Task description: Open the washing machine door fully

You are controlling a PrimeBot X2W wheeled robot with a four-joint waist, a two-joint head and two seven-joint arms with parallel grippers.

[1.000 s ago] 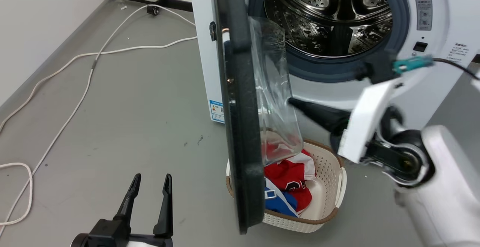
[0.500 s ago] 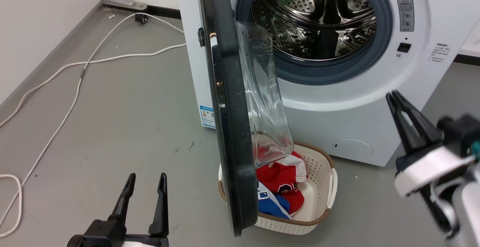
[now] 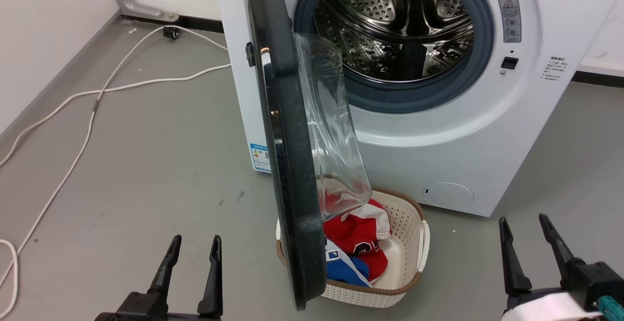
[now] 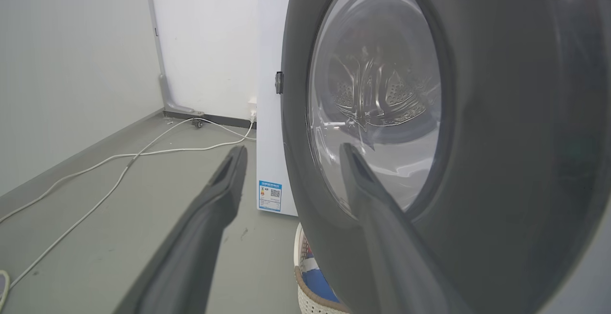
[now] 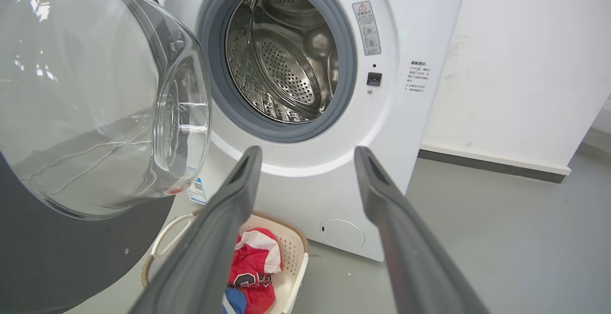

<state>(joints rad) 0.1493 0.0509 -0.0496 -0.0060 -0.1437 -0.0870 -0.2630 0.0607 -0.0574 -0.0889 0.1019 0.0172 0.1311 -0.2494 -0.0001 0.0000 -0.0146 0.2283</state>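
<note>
The left pincer [image 3: 197, 239] hangs with its fingers spread wide and nothing between them, low over the near edge of the floor [image 3: 146, 165]. The right pincer [image 3: 522, 219] is equally wide and empty, near the floor's right side, well apart from the washing machine [image 3: 438, 155].

The washing machine door [image 3: 287, 165] stands roughly square to the machine's front, edge-on to the head camera and hinged on the machine's left side. Its glass bowl [image 3: 331, 130] bulges toward the drum [image 3: 395, 23]. The opening is uncovered, and I judge the door already counts as fully open.

In the left wrist view the left pincer [image 4: 291, 148] faces the door's outer face [image 4: 501, 137], which suggests it is not placed to push from inside. The right pincer [image 5: 308, 149] looks at the inner side and the drum mouth, but no further push is needed.

The door's lower rim overlaps the left rim of the laundry basket [image 3: 423, 243], which holds red and blue clothes [image 3: 358, 233]; whether they touch I cannot tell. Beyond the door, toward the floor's left edge by the wall, the floor is bare except for a white cable [image 3: 97, 96].
</note>
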